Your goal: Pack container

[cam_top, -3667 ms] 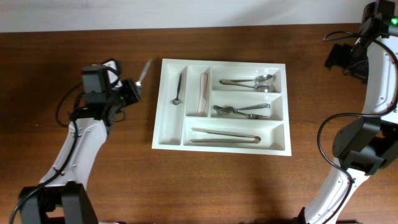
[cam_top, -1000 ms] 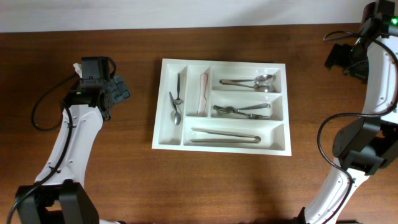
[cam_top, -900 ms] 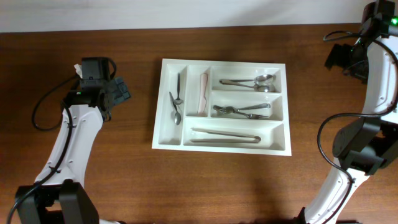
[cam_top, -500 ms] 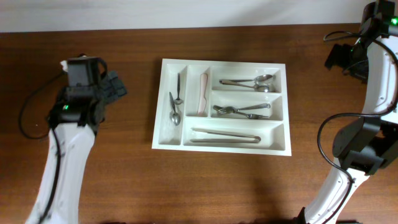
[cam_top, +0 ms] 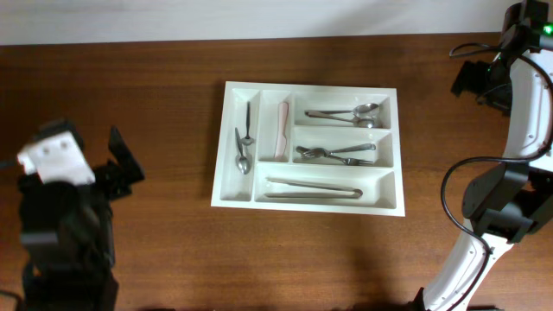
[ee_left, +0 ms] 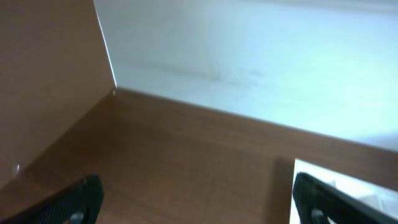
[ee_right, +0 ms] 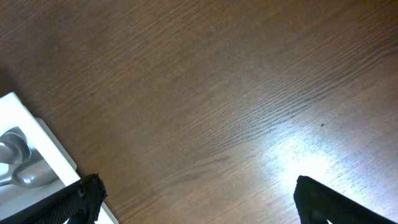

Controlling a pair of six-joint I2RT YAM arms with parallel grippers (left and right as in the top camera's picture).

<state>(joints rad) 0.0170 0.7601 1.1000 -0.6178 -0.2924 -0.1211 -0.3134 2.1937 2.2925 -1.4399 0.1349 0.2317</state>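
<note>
The white container (cam_top: 328, 206) lies flat on the wooden table (cam_top: 259, 259) between the 2 arms. Its 2 narrow slots hold 2 small spoons (cam_top: 244, 149) and a pale pink-handled piece (cam_top: 282, 130), and its 3 wide slots hold larger spoons (cam_top: 359, 114) at the far end, forks (cam_top: 335, 154) in the middle and a long metal utensil (cam_top: 313, 189) at the near end. The left gripper (ee_left: 198, 202) hangs well to the left of the container with its fingers spread wide and nothing between them, while the right gripper (ee_right: 196, 199), out beyond the container's far right corner, is spread just as wide and holds nothing.
</note>
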